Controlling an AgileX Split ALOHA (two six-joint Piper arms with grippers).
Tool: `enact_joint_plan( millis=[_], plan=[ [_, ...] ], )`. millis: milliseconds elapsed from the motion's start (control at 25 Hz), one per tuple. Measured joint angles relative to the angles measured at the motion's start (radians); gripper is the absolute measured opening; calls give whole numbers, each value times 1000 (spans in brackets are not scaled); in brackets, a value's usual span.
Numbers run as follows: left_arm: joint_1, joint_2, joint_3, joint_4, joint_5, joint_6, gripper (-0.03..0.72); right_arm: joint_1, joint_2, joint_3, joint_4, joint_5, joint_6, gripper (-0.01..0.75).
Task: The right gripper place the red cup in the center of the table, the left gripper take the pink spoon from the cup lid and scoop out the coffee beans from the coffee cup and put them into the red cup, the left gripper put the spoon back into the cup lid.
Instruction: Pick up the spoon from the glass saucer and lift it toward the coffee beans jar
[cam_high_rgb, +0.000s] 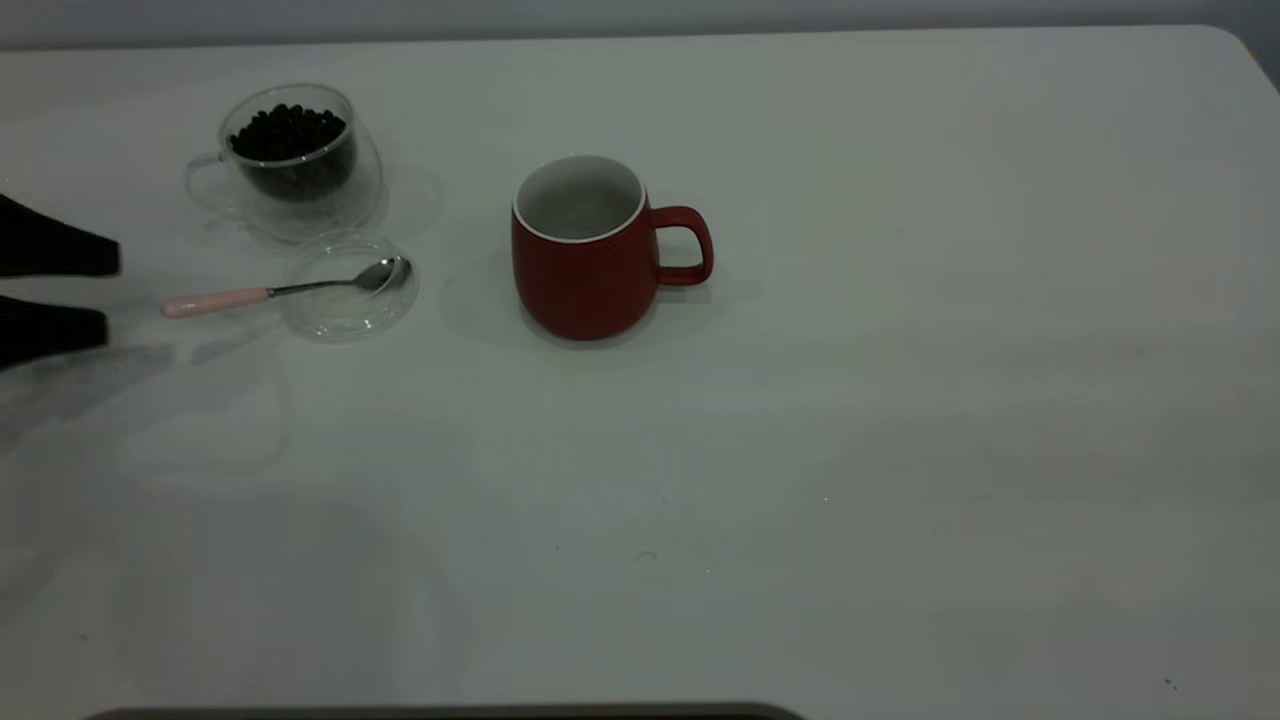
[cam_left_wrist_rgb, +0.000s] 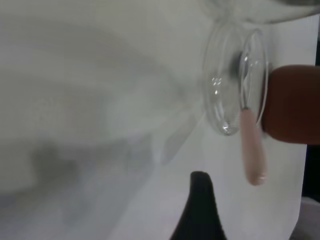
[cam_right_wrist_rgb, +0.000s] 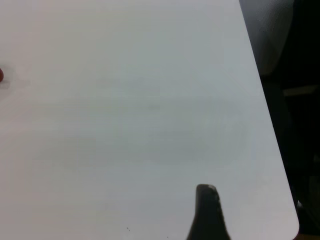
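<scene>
Left gripper (cam_high_rgb: 105, 290) at the table's left edge, jaws apart, two black tapered fingers (cam_high_rgb: 70, 250) pointing at the pink spoon (cam_high_rgb: 285, 290), not touching it. Right gripper (cam_right_wrist_rgb: 207, 215): one black fingertip shows in its wrist view over bare table (cam_high_rgb: 900, 400); can't tell its state.

Counts: one spoon, one cup lid (cam_high_rgb: 345, 315), two cups.
- Spoon: shiny metal bowl resting in the clear round glass lid, pale pink rounded handle sticking out toward the gripper.
- Coffee cup (cam_high_rgb: 290, 170): clear double-walled glass, loop handle, heap of dark coffee beans (cam_high_rgb: 288, 132) inside, just behind the lid.
- Red cup (cam_high_rgb: 590, 250): rounded matte dark red, white interior, empty, upright near table center, handle pointing right.
</scene>
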Motion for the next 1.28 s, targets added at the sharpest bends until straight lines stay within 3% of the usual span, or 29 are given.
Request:
enact_joint_plan(
  millis=[440,1040,1280],
  plan=[
    [-107,72,-41,-97,20,27,681,0,0,0,0,0,0,591],
    [-146,75,-41,-129,34,-22,646,0,0,0,0,0,1,591],
    [-146,75,-41,-151,37,-42,556,0,0,0,0,0,1,591]
  ],
)
